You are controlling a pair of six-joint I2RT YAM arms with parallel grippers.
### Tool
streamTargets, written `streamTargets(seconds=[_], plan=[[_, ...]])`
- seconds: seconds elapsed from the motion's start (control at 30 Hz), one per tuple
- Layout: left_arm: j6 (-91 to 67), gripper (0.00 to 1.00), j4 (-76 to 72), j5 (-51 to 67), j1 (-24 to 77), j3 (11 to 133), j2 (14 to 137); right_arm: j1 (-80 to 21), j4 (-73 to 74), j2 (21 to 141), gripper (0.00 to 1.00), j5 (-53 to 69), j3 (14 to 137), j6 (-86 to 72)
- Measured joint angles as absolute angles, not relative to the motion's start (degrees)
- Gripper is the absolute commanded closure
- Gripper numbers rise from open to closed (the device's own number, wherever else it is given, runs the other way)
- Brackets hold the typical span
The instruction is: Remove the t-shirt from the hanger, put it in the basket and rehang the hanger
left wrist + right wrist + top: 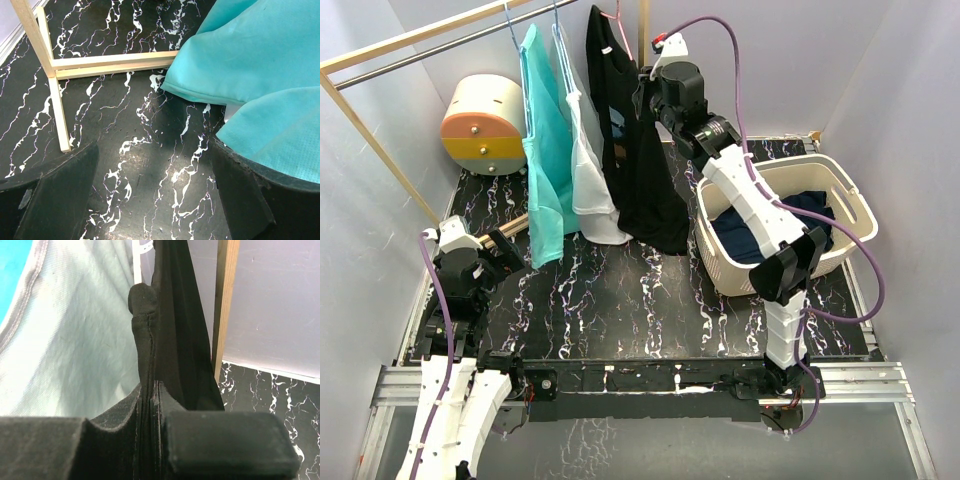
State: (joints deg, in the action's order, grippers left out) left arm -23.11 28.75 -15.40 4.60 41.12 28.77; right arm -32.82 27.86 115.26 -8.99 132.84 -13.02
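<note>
A black t-shirt (635, 150) hangs on a pink hanger (617, 18) from the rail, next to a white shirt (588, 165) and a teal shirt (545, 150). My right gripper (645, 95) is raised at the black t-shirt's upper right side and is shut on a fold of its fabric (145, 340); the cloth is pinched between the fingers (165, 405). My left gripper (510, 250) is well above the table at the left, open and empty, with the teal shirt's hem (260, 65) just ahead of it.
A cream laundry basket (850, 205) holding dark clothes stands at the right. A round cream, orange and yellow container (485, 125) sits at the back left. The wooden rack's foot (100, 65) lies on the black marbled table (620, 300) by my left gripper; its post (225, 305) stands behind the black shirt.
</note>
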Motion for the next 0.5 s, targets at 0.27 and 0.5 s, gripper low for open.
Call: streamTargets(seconds=[0.27,0.5], plan=[[-22.96,0.1,28.73,-15.07,4.6,41.12,28.67,-32.6,22.35,111.39,0.92,-7.49,126.74,-10.61],[-22.96,0.1,28.69,-14.28,4.6,41.12,28.67,-32.6,20.78,109.89,0.92,-7.6,127.96,-8.88]])
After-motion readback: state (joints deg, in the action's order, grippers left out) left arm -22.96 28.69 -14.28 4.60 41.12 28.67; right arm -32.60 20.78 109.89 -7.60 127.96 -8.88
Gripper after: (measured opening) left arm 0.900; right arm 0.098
